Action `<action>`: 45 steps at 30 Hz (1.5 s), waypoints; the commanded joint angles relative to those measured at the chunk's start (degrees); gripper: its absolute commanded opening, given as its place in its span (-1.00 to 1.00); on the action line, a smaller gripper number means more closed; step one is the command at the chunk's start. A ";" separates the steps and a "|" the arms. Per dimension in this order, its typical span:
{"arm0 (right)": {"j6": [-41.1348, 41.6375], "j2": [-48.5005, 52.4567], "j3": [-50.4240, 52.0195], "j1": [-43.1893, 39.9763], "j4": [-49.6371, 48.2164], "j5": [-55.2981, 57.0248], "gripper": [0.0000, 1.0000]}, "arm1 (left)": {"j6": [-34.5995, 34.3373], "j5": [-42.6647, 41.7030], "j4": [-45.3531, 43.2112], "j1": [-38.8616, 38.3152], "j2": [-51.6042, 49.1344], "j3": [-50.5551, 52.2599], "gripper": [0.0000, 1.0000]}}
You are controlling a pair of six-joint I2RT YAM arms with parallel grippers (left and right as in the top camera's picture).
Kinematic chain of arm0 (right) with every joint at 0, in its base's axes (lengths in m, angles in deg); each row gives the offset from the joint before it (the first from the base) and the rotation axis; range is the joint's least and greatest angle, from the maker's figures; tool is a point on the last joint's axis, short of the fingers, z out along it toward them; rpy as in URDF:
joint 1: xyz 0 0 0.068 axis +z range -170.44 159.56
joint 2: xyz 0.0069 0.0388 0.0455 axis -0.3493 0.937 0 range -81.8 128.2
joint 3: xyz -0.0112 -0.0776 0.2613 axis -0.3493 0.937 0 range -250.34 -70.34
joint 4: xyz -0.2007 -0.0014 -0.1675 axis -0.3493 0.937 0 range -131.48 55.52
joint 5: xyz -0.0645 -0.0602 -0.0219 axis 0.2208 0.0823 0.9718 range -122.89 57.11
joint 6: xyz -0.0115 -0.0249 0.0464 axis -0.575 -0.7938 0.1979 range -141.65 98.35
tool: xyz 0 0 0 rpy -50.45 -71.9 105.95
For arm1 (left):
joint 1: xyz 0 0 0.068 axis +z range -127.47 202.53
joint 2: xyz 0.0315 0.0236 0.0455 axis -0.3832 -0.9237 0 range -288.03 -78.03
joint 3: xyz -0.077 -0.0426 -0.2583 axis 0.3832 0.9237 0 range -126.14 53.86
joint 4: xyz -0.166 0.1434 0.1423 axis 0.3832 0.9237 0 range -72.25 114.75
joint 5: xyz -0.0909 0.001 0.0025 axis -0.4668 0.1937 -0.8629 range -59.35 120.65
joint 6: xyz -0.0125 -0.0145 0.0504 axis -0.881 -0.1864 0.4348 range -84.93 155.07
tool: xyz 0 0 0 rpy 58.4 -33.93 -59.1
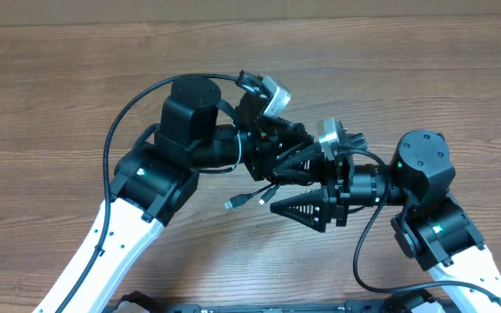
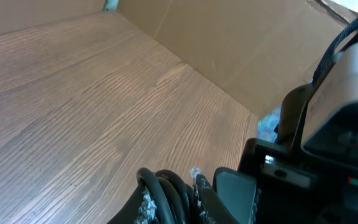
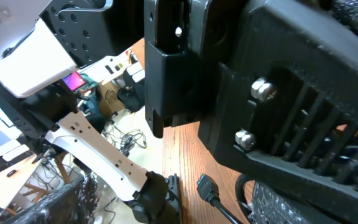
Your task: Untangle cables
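The cables (image 1: 249,196) are thin black cords hanging under the two grippers, with two silvery plug ends dangling above the table's middle. My left gripper (image 1: 264,162) is shut on a bundle of the cables (image 2: 166,190), which shows between its padded fingers (image 2: 174,200) in the left wrist view. My right gripper (image 1: 277,186) is open, its two black fingers spread on either side of the hanging cords, close against the left gripper. In the right wrist view a black plug (image 3: 206,185) hangs between the right gripper's spread fingers (image 3: 166,206). The rest of the cables is hidden by the grippers.
The wooden table (image 1: 76,96) runs around both arms. A cardboard wall (image 2: 229,43) stands along the far edge. The left gripper's black body (image 3: 272,93) fills the upper right wrist view. The left arm's white link (image 3: 98,149) and the table's near edge (image 3: 191,155) show below.
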 commanded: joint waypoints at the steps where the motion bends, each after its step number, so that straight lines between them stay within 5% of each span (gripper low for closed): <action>1: -0.09 -0.20 -0.87 0.28 -1.11 1.36 0.56 | -3.96 -2.38 -1.20 -2.67 0.76 -0.83 -0.92; 8: 1.16 -0.20 -0.87 0.28 -1.99 2.45 0.56 | -9.92 3.13 -4.13 -4.63 0.76 -0.81 -0.92; 16: 0.66 -0.22 -0.87 0.28 -13.66 -18.01 0.56 | -11.04 15.26 -1.62 -1.64 0.76 -0.81 -0.92; 31: -3.45 -0.20 -0.87 0.28 -12.13 -25.62 0.45 | -11.87 11.67 3.87 15.52 0.79 -0.81 -0.92; 37: -3.39 -0.20 -0.81 0.26 -9.84 -21.22 0.45 | 4.50 -8.09 0.63 18.10 0.79 -0.83 -0.91; 40: -3.17 -0.20 -0.81 0.26 1.70 -4.55 0.45 | 15.43 -17.94 1.55 18.10 0.79 -0.83 -0.91; 45: -0.55 -0.31 -0.83 0.26 10.62 13.29 0.50 | 22.23 -21.79 3.69 18.10 0.79 -0.83 -0.92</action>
